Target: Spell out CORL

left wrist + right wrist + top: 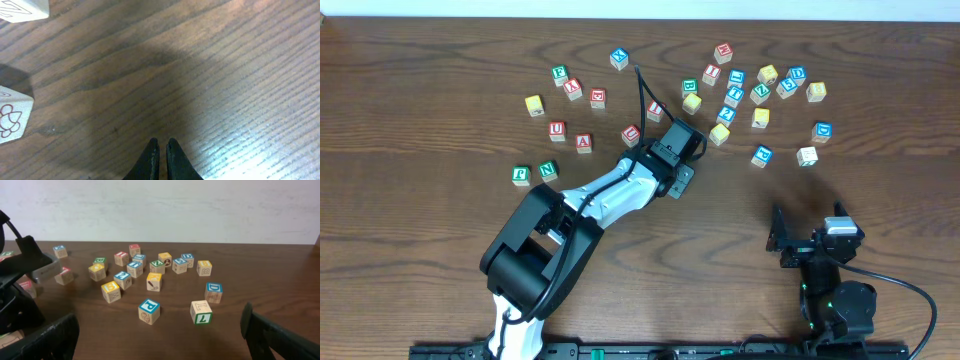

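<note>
Left arm stretches among scattered letter cubes; right arm apart

The surface is dark brown wood grain with a bunch of little wooden letter cubes scattered over the far half, each sitting flat on the wood. The tightest clump is on the right, mostly blue and yellow tops. There's a looser bunch of red-lettered cubes on the left, two green-topped cubes side by side nearer the front, and one blue-topped cube up between the groups.
</note>
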Robot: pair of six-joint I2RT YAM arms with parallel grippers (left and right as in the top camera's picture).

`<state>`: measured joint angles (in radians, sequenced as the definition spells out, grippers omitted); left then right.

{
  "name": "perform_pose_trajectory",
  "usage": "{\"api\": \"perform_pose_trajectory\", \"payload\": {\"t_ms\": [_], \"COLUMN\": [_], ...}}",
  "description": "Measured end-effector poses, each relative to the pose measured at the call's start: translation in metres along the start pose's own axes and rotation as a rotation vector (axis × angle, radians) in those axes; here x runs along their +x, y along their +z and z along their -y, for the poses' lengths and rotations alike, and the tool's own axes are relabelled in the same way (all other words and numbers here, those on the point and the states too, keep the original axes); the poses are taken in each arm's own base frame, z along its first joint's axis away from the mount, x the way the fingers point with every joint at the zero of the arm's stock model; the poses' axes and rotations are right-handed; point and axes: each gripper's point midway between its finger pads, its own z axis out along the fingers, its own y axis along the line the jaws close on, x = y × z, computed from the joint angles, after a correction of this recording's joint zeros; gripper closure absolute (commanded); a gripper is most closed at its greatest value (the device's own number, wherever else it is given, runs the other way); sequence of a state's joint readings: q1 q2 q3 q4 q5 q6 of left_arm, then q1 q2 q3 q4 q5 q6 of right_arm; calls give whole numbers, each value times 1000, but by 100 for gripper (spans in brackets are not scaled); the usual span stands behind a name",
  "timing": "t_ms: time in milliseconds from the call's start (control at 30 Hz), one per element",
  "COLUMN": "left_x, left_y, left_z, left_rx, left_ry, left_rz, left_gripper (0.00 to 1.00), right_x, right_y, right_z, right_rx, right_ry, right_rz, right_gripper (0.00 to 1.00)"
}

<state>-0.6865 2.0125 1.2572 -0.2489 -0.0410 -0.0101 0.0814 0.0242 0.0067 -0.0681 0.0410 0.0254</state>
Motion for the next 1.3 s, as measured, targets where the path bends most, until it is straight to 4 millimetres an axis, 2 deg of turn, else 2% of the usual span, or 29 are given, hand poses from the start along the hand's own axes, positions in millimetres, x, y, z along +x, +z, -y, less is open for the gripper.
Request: {"api": "perform_pose_trajectory", "payload": {"t_ms": [233,967,1300], "left_x": [8,10,21], "left_y": [-2,-7,-8], "left_z": [1,14,14], "left_rx": [8,83,88], "left_ry": [12,48,51], "left_rz": [-36,-43,-88], "left_gripper": [93,93,93], "right_x": [0,0,0], "right_y": [0,0,0], "right_z": [0,0,0], "right_rx": [0,0,0], "right_ry": [0,0,0], "right_rz": [0,0,0], "right_gripper": [1,1,1]}}
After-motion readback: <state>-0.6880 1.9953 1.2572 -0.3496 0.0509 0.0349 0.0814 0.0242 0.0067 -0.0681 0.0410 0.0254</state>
